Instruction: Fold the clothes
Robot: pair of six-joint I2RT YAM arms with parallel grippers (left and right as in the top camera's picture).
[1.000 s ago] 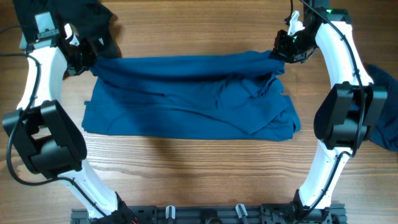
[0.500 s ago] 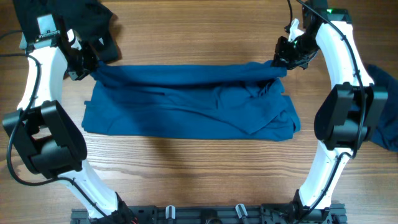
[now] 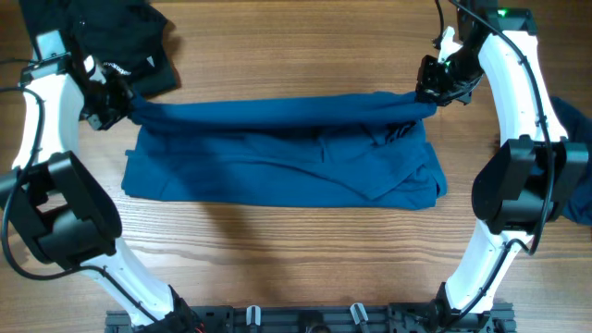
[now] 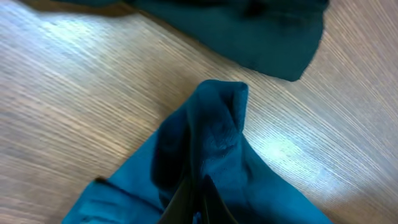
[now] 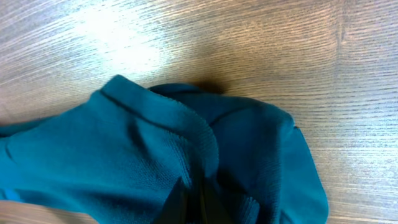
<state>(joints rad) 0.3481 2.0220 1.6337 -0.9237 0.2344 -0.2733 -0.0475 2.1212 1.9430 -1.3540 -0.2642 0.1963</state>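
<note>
A mid-blue shirt (image 3: 277, 153) lies spread across the middle of the wooden table, its far edge lifted and stretched taut between my grippers. My left gripper (image 3: 118, 104) is shut on the shirt's far left corner (image 4: 211, 137). My right gripper (image 3: 433, 92) is shut on the far right corner (image 5: 186, 143). The fingertips are buried in fabric in both wrist views. A darker blue garment (image 3: 572, 157) lies at the right table edge, partly behind my right arm.
A black garment (image 3: 120, 32) is bunched at the far left corner, just behind my left gripper; it also shows in the left wrist view (image 4: 249, 31). The wooden table (image 3: 296, 250) shows in front of the shirt.
Both grippers have moved outward and slightly toward the near side, pulling the shirt's far edge taut and carrying it forward over the rest of the shirt.
</note>
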